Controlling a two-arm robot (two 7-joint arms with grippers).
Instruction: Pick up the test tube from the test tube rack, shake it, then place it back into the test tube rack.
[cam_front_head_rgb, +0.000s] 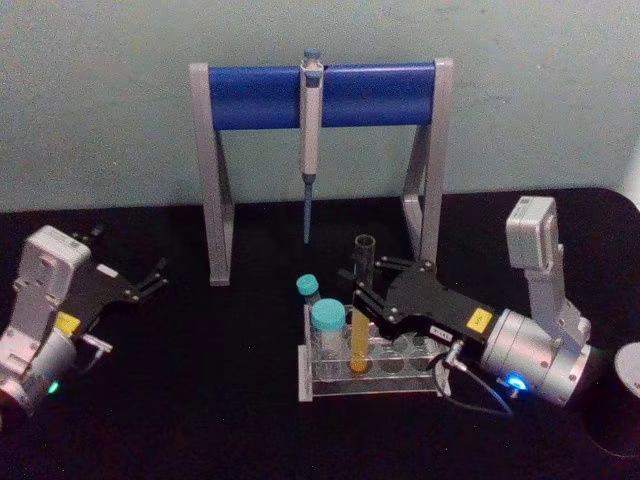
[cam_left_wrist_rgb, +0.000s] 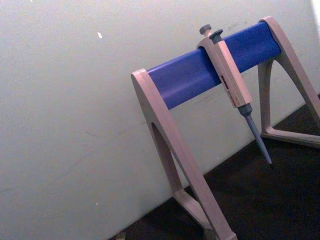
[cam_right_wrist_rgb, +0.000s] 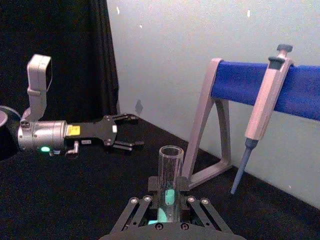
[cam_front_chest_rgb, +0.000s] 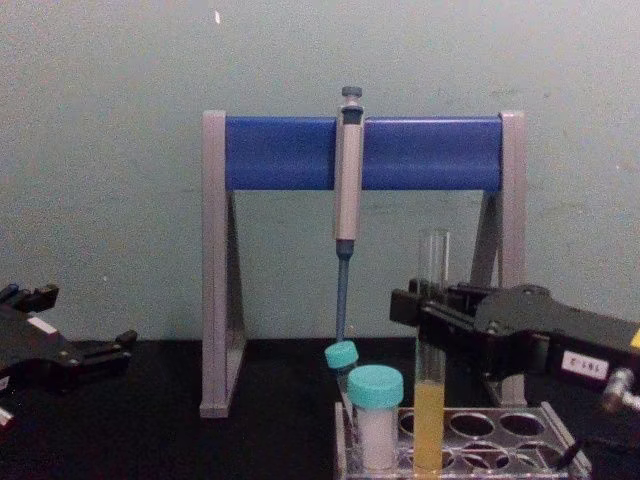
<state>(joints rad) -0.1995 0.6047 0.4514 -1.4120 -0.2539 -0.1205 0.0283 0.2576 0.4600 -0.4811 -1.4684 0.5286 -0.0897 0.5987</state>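
Head view: the right hand (cam_front_head_rgb: 368, 280) is seen closed narrowly on the test tube (cam_front_head_rgb: 358, 340), which is held upright at the test tube rack (cam_front_head_rgb: 330, 388) on the counter (cam_front_head_rgb: 220, 400), while the left hand (cam_front_head_rgb: 152, 278) is parked, fingers spread, well apart at the left.

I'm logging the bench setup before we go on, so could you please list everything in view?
table: one, black, under everything.
test tube rack: one, clear, table centre-right.
test tube: one, clear with yellow-orange liquid, held upright at the rack.
vials: two, teal-capped, at the rack's left end.
pipette stand: one, grey with blue bar, at the back.
pipette: one, grey-blue, hanging on the stand.
left gripper: one, black, open, at the left, touching nothing.
right gripper: one, black, at the test tube's upper part.
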